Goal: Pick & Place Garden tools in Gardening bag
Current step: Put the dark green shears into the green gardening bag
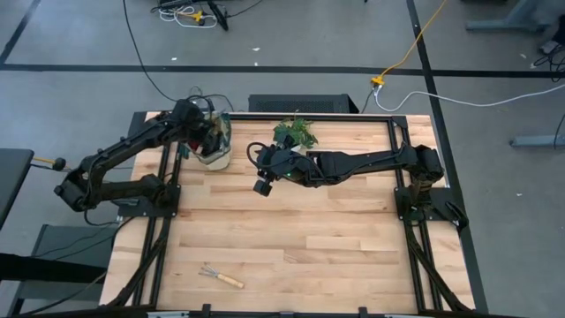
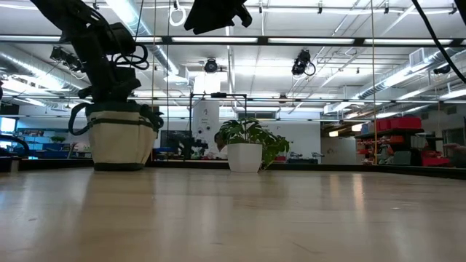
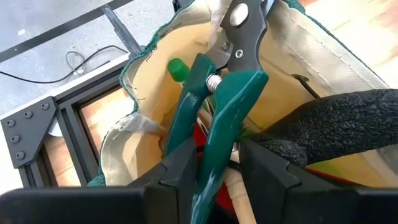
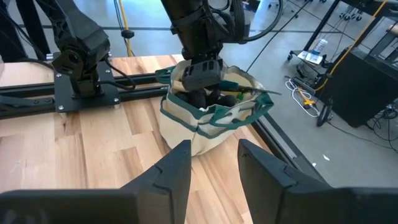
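The beige gardening bag [image 1: 214,146] stands at the table's far left; it also shows in the low view [image 2: 120,142] and the right wrist view [image 4: 208,124]. My left gripper [image 3: 214,171] reaches down into its mouth, part open around the teal-handled pruning shears [image 3: 217,118]. Inside the bag are the spray bottle's green cap [image 3: 177,67], a black glove [image 3: 348,118] and a wooden handle [image 3: 239,196]. A small wooden-handled hand rake [image 1: 221,277] lies flat near the table's front edge. My right gripper [image 4: 214,165] is open and empty, above the table to the right of the bag [image 1: 262,183]. My left gripper's two fingers stand apart at the shears' two teal handles [image 3: 208,165]; they come from above and point down into the bag. The shears run on ahead of the fingers, the metal blades [image 3: 244,28] at the far end by the bag's rim, the handles over the things inside.
A leafy plant in a white pot [image 1: 296,132] stands at the far edge, right of the bag, close behind my right arm; it also shows in the low view [image 2: 246,149]. Bare wooden tabletop [image 1: 335,247] spreads across the middle and right.
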